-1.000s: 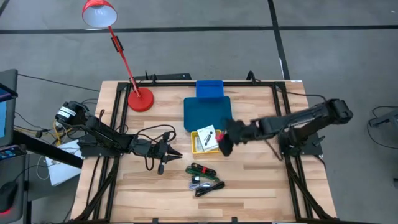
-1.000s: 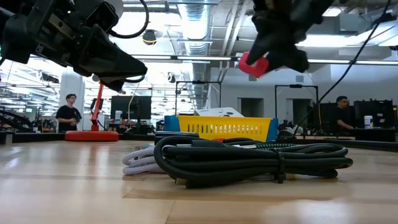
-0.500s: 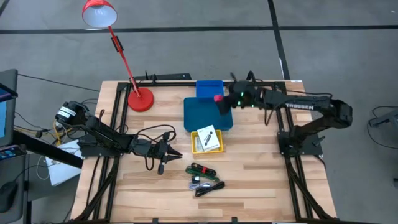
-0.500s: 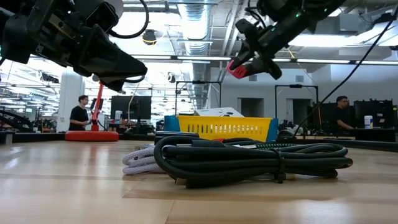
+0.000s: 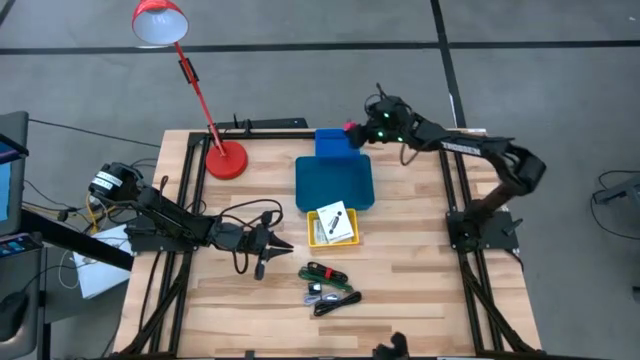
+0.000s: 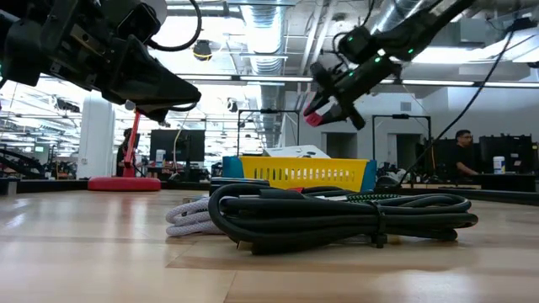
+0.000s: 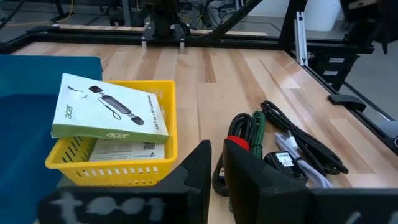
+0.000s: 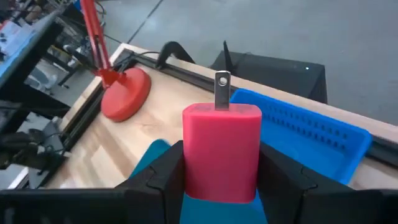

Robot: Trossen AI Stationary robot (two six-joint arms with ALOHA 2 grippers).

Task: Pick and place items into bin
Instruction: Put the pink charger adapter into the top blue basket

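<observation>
while the bundle of black cable [image 5: 330, 296] and the green cable [image 5: 322, 271] with it lay loose on the near part of the table [image 5: 400, 285], the job looked only partly done, with several items not yet binned. beside that pile, to the left, the left gripper [image 5: 277, 245] hung low over the wood with its fingers shut and nothing between them. just beyond the cable stood a small yellow basket [image 5: 318, 240] that held flat white printed cards [image 5: 336, 222], one box lying across its rim and another beneath it. behind the basket lay a dark blue tray [image 5: 333, 183], which seemed to carry nothing. farther back, at the table's far edge, sat the blue bin [image 5: 337, 142]; the pictures did not show what, if anything, lay inside. the right gripper [image 5: 357, 134] was held in the air at the bin's right end, fingers clamped on the pink-red piece [image 8: 222, 151], a plug with a metal prong pointing away from the wrist. judging from that, letting go over the bin came next, then the cable pile and cards.
</observation>
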